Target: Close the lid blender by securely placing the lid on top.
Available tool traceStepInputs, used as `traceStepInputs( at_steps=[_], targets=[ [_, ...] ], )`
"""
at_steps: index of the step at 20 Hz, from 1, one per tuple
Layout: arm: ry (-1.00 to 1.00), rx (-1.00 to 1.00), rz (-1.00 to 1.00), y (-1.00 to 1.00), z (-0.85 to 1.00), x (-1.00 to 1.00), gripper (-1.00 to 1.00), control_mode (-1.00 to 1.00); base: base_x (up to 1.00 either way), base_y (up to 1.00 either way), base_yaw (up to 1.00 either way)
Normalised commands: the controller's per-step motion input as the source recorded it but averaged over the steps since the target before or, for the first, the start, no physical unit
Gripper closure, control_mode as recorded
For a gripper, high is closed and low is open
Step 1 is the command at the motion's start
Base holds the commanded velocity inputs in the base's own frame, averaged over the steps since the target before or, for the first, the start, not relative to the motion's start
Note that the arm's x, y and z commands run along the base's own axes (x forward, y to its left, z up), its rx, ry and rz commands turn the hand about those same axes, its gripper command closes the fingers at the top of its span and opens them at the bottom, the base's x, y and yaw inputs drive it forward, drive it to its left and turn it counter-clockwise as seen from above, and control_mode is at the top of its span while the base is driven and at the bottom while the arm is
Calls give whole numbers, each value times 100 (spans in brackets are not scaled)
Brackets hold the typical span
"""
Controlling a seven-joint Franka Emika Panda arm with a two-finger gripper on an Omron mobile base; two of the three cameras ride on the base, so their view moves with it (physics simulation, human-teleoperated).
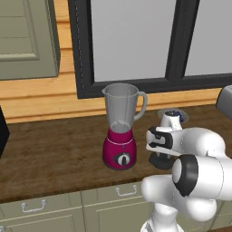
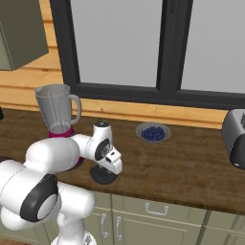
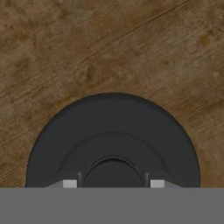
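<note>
The lid [image 3: 113, 135] is a round black disc lying flat on the wooden counter, just right of the blender. My gripper [image 3: 113, 184] points straight down on it, the two fingertips [image 3: 70, 183] pressed against either side of the raised centre knob, shut on it. In the right base view the lid [image 2: 97, 179] peeks out under the hand near the counter's front edge. The blender [image 1: 120, 131] stands upright, a clear grey jar with an open mouth on a magenta base; from the right side the blender [image 2: 58, 112] sits behind my arm.
A shallow bowl of blueberries [image 2: 153, 132] rests further back on the counter, near the window sill. A silver toaster [image 2: 235, 136] stands at the far right. Cabinet drawers [image 2: 153, 210] run below the counter's front edge.
</note>
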Motion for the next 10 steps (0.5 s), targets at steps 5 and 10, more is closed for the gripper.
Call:
traceStepInputs(
  at_steps=[5, 10],
  targets=[
    [0, 0, 0, 0, 0, 0, 100, -100, 0, 0, 0],
    [0, 0, 0, 0, 0, -1, 100, -100, 0, 0, 0]
  ],
)
